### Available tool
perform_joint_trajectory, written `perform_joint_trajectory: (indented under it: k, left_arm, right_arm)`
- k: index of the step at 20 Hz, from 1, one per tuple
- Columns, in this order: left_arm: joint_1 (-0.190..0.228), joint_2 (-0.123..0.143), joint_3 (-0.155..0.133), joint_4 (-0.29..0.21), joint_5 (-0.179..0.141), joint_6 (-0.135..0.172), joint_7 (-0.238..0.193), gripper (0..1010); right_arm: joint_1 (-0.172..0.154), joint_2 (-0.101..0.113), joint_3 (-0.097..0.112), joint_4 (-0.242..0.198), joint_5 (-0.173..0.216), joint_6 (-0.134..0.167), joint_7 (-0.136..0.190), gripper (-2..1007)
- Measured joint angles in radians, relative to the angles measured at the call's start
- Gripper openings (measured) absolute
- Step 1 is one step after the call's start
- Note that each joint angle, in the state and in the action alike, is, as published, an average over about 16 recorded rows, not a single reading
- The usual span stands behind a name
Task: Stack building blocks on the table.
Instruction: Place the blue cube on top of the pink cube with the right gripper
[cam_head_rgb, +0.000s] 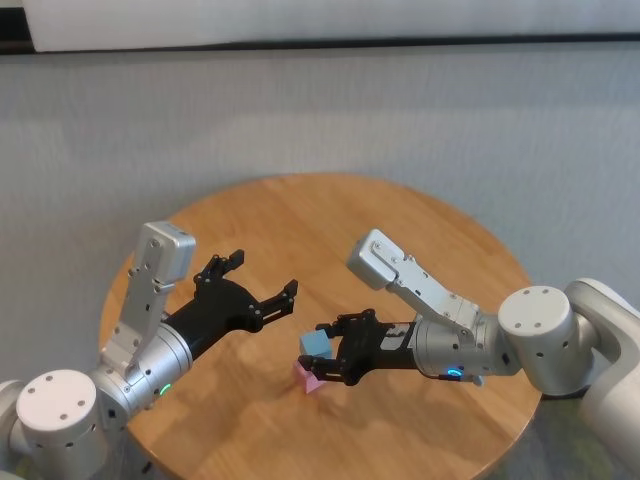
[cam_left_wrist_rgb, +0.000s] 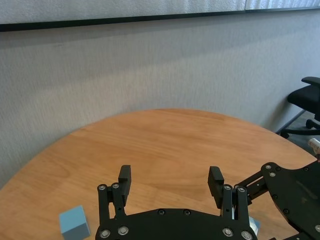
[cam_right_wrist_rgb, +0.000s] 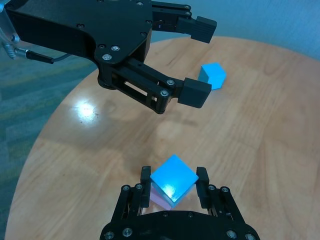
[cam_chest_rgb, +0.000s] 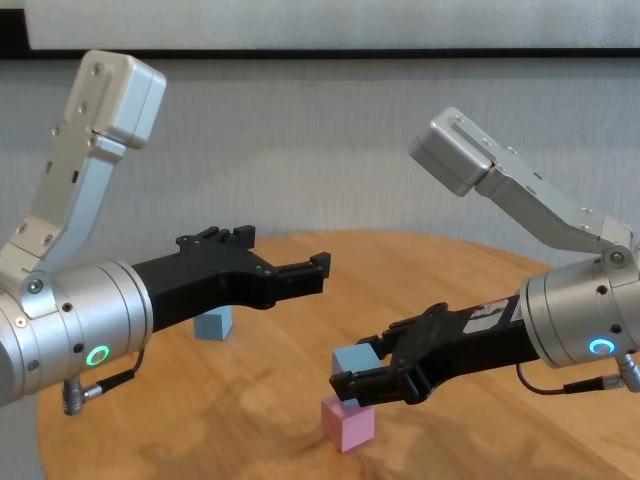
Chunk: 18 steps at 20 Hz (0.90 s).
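Note:
My right gripper (cam_head_rgb: 322, 352) is shut on a light blue block (cam_head_rgb: 313, 344), holding it right over the pale pink block (cam_head_rgb: 308, 379) near the front middle of the round wooden table (cam_head_rgb: 300, 210). In the right wrist view the fingers (cam_right_wrist_rgb: 145, 176) flank the blue block (cam_right_wrist_rgb: 172, 177), with pink showing just beneath it. I cannot tell whether the two touch. My left gripper (cam_head_rgb: 264, 273) is open and empty, hovering above the table left of the stack. The second light blue block (cam_chest_rgb: 213, 322) lies on the table beyond it and also shows in the left wrist view (cam_left_wrist_rgb: 75, 222).
The table's edge curves well away from the pink block on my side. A black office chair (cam_left_wrist_rgb: 307, 100) stands on the grey floor beyond the table. A grey wall runs behind the table.

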Motion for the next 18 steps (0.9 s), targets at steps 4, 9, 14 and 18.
perform_joint_trajectory:
  k: [4, 9, 14, 18]
  left_arm:
    - [0.0, 0.0, 0.0, 0.0, 0.0, 0.0, 0.0, 1001]
    - [0.0, 0.0, 0.0, 0.0, 0.0, 0.0, 0.0, 1001]
    - [0.0, 0.0, 0.0, 0.0, 0.0, 0.0, 0.0, 1001]
    - [0.0, 0.0, 0.0, 0.0, 0.0, 0.0, 0.0, 1001]
  right_arm:
    - [0.001, -0.002, -0.002, 0.0, 0.003, 0.006, 0.003, 513]
    - [0.0, -0.004, -0.002, 0.0, 0.012, 0.013, 0.006, 513]
    - [-0.001, -0.005, -0.002, 0.004, 0.02, 0.02, 0.006, 513]
    - [-0.001, -0.006, -0.002, 0.008, 0.025, 0.023, 0.006, 513]
